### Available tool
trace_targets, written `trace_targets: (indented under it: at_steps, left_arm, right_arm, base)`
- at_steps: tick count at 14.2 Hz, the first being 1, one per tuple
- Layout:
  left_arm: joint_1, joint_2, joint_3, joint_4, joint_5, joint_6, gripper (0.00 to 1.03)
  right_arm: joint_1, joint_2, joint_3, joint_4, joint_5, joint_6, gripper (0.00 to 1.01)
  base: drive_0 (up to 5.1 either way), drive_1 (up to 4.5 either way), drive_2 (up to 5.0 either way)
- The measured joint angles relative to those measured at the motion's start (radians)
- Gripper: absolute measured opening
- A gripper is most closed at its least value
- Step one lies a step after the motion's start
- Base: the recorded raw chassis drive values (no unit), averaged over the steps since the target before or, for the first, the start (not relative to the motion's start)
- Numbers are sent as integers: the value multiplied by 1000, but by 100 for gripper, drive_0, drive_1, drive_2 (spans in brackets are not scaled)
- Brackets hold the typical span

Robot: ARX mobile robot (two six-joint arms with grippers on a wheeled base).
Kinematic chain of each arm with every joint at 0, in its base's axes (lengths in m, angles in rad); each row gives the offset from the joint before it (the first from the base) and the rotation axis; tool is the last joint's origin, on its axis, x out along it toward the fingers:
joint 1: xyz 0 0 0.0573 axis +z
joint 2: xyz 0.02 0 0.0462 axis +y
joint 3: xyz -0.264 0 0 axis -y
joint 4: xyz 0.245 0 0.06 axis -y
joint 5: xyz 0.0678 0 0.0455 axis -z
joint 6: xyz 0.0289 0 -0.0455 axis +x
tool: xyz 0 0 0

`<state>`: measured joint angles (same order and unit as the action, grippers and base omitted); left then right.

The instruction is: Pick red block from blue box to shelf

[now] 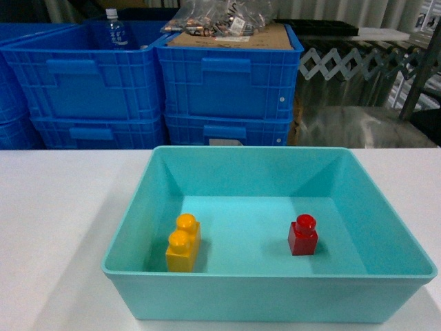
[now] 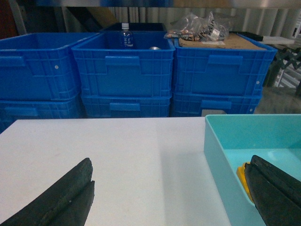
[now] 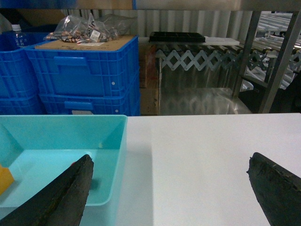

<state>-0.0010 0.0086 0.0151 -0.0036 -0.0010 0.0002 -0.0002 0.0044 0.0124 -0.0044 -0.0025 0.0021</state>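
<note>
- Red block (image 1: 303, 235): upright, stud up, on the floor of the blue box (image 1: 227, 157), right of centre, apart from every wall.
- Neither claw touches the block. No claw shows in the head view.
- Right claw (image 3: 169, 188): jaws spread wide, nothing between them. Its left finger (image 3: 61, 195) hangs over the box's near right part; its right finger (image 3: 277, 188) is over bare table outside the box. In this view the block is all but hidden behind the left finger.
- Left claw (image 2: 169, 193): also wide, nothing held. Left finger (image 2: 61, 197) over the table, right finger (image 2: 275, 190) over the box's left end, just beside the yellow brick (image 2: 242, 174). The red block is out of this view.
- Yellow brick: two studs, in the box's near left part, well apart from the red block.
- Box sits on a white table (image 1: 55, 207), near edge towards the camera.
- Far side: stacked blue crates (image 1: 227, 83); a bottle (image 1: 116, 29) in the left one, clear bags (image 1: 220, 17) on cardboard atop the right one.
- Far right: a steel rack post (image 3: 275, 61) and a grey accordion conveyor (image 3: 207, 54).
</note>
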Motion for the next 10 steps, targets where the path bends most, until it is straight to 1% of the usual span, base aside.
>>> trace_targets:
  at_steps: [10]
  left_arm:
    - [0,0,0,0,0,0,98]
  right_arm:
    - [0,0,0,0,0,0,98]
  base:
    - [0,0,0]
